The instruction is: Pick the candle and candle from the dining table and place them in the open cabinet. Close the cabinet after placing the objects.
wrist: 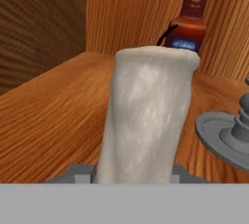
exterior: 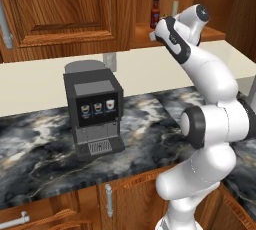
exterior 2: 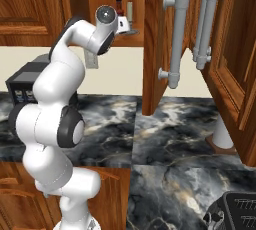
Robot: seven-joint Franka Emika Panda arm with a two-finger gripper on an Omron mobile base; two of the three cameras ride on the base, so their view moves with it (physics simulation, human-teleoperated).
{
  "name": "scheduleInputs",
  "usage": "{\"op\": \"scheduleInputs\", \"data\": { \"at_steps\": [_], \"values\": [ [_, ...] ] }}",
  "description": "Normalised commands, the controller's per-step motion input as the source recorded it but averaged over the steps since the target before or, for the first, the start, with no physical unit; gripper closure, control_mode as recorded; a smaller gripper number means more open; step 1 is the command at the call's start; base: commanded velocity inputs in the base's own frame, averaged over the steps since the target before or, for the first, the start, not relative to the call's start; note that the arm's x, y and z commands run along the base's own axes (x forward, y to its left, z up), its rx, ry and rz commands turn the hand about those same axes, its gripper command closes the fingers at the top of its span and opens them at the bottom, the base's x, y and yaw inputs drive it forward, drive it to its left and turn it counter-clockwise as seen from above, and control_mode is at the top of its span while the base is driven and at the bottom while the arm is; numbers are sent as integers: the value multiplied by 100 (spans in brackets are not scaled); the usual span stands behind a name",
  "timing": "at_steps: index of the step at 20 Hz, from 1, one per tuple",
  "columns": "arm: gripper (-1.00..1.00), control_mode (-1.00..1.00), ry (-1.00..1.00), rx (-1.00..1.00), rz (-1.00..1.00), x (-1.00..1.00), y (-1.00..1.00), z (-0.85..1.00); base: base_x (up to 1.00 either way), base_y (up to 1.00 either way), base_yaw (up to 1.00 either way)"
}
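Observation:
The short stubby beige candle (wrist: 146,116) stands close in the hand view, on the wooden shelf (wrist: 48,121) of the open cabinet. My gripper (wrist: 127,174) is shut on its lower part, one jaw on each side. To its right lies the round grey base of the taller candle (wrist: 228,130), whose cream stick (exterior 2: 130,10) rises on the shelf in the right base view and also in the left base view (exterior: 175,8). The arm reaches up into the cabinet, with the hand (exterior 2: 121,24) just inside the opening. The cabinet door (exterior 2: 155,49) stands swung open with its silver bar handle (exterior 2: 175,39).
A red bottle with a dark cap (wrist: 192,18) stands at the back of the shelf behind the candles. A black coffee machine (exterior: 95,109) sits on the black marbled top (exterior: 40,149). A white cylinder on a brown base (exterior 2: 220,134) stands at the right.

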Motion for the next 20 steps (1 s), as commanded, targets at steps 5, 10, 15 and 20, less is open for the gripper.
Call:
{"op": "scheduleInputs", "data": {
  "at_steps": [5,10,15,20],
  "values": [
    [100,-100,-3,2,-1,-5,0,-34,0,0,0],
    [100,-100,-7,0,0,0,0,-41,0,0,0],
    [100,-100,-7,0,0,0,6,-34,0,0,0],
    [-100,-100,-8,0,-1,-2,8,-30,0,0,0]
  ]
}}
